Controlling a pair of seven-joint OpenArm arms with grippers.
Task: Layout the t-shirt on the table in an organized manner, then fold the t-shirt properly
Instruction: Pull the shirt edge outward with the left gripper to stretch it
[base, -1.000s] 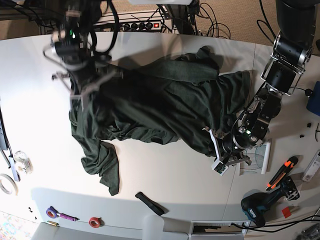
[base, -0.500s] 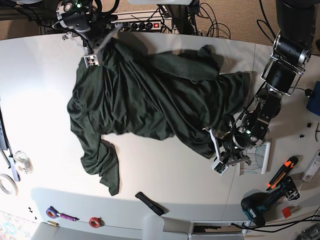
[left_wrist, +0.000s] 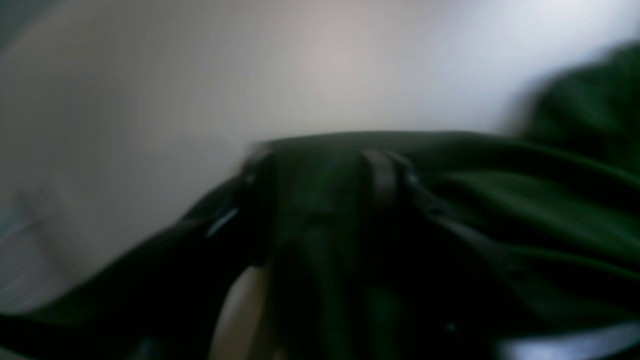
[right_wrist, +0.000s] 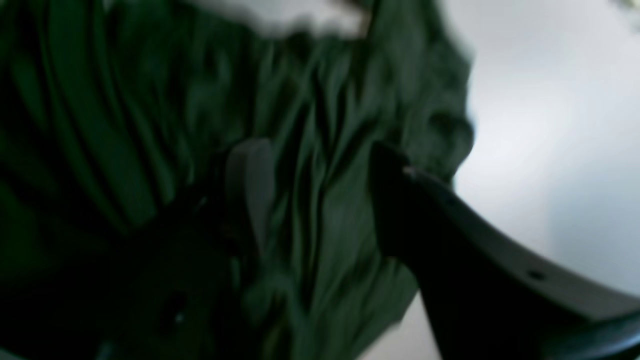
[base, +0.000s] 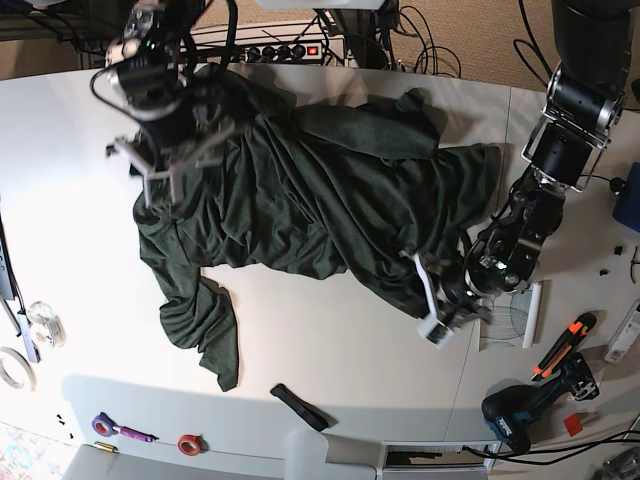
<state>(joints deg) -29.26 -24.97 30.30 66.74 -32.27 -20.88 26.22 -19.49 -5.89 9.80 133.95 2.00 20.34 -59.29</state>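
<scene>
The right arm's fingers (right_wrist: 250, 185) sit over the far-left end of the shirt (base: 330, 210). Cloth shows between them, but it's too blurred to tell if they pinch it. The shirt lies crumpled across the bench (base: 330, 340), its long axis running left to right. The left arm's fingers (left_wrist: 382, 172) are at its near-right hem, grip equally unclear. Bare bench lies in front for spreading.

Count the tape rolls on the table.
3. In the base view, a clear roll and a white roll lie at the left edge of the table; a red roll lies near its bottom edge. The t-shirt may hide others.
</scene>
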